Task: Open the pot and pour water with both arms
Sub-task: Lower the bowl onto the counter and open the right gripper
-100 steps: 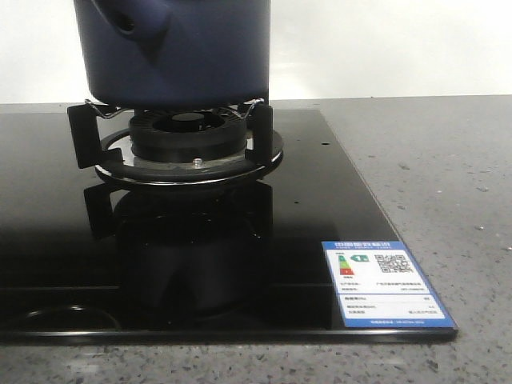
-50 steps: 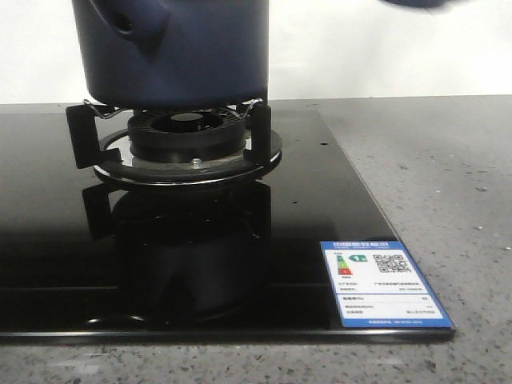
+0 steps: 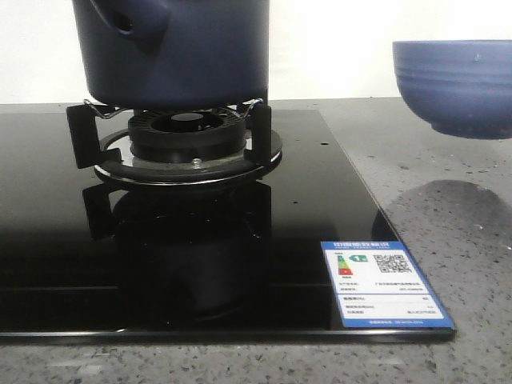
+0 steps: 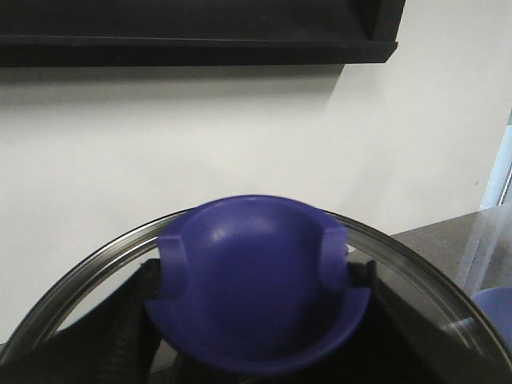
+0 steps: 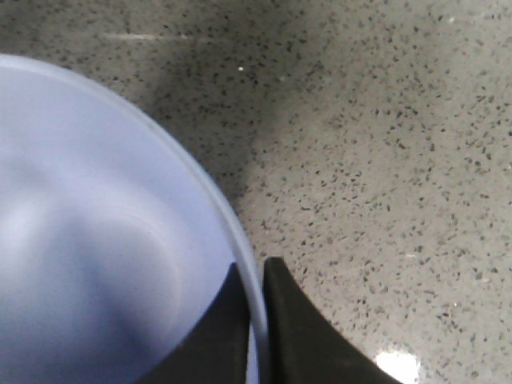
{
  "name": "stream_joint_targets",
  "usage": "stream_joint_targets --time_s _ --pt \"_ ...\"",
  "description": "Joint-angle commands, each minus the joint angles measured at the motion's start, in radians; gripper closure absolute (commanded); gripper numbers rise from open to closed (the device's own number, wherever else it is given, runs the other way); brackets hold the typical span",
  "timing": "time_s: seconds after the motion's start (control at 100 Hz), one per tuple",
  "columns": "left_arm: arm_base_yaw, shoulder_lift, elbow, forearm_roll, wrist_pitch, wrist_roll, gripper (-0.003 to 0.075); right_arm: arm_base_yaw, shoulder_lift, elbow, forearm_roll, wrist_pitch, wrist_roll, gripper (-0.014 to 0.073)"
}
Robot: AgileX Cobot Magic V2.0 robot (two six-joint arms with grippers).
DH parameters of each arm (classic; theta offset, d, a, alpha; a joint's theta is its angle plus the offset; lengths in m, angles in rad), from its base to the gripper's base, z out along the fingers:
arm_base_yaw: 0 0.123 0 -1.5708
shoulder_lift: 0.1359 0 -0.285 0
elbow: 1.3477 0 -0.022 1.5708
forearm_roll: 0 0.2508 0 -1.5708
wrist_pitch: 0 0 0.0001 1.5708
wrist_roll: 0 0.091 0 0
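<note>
The dark navy pot (image 3: 176,48) stands on the burner (image 3: 188,132), its tubular stub (image 3: 126,22) facing front-left; its top is cut off by the frame. My left gripper (image 4: 258,272) is shut on the blue knob (image 4: 256,296) of a glass lid (image 4: 76,276), held up in front of a white wall. My right gripper (image 5: 254,268) is shut on the rim of a light blue ribbed bowl (image 5: 104,264). The bowl (image 3: 454,84) hangs above the counter to the right of the stove, over its own shadow. Neither arm shows in the front view.
A black glass cooktop (image 3: 320,200) carries the burner and its pan supports (image 3: 80,132). A blue-edged label (image 3: 384,282) sits at its front right corner. Grey speckled counter (image 3: 448,216) runs to the right and along the front.
The bowl has come down from above the frame into the front view at the right, and its shadow now lies on the counter. The pot has not moved.
</note>
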Motion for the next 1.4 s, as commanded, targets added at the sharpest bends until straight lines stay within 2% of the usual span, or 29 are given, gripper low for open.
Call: stream_joint_targets --time_s 0.0,0.27,0.63,0.75,0.82,0.9,0.99,1.19,1.389 --pt "-0.009 -0.019 -0.037 -0.009 -0.113 -0.002 0.0331 -0.003 -0.038 -0.009 0.01 -0.067 0.001 0.0643" --pt "-0.009 -0.019 -0.037 -0.009 -0.109 -0.002 0.0331 -0.003 -0.034 0.036 0.006 -0.139 0.001 0.0643" --pt "-0.009 -0.019 -0.037 -0.005 -0.107 -0.002 0.0331 -0.003 -0.018 0.06 -0.004 -0.144 -0.004 0.0638" --pt "-0.009 -0.019 -0.037 -0.005 -0.105 -0.002 0.0331 -0.003 -0.014 0.06 -0.006 -0.136 -0.004 0.0552" --pt "-0.009 -0.019 -0.037 -0.005 -0.103 -0.002 0.0331 -0.003 -0.014 0.06 -0.006 -0.132 -0.004 0.0445" --pt "-0.009 -0.019 -0.037 -0.005 -0.094 -0.002 0.0331 -0.003 -0.018 0.045 -0.006 -0.106 -0.004 0.0279" --pt "-0.009 -0.019 -0.037 -0.005 -0.078 -0.002 0.0331 -0.007 -0.032 0.012 -0.006 -0.056 -0.004 0.0178" --pt "-0.021 0.036 -0.037 0.006 -0.072 -0.001 0.0331 -0.007 -0.125 -0.076 0.022 0.009 -0.004 0.0174" --pt "-0.105 0.133 -0.037 0.078 -0.121 -0.001 0.0331 -0.007 -0.247 -0.086 0.022 0.009 -0.004 0.0174"
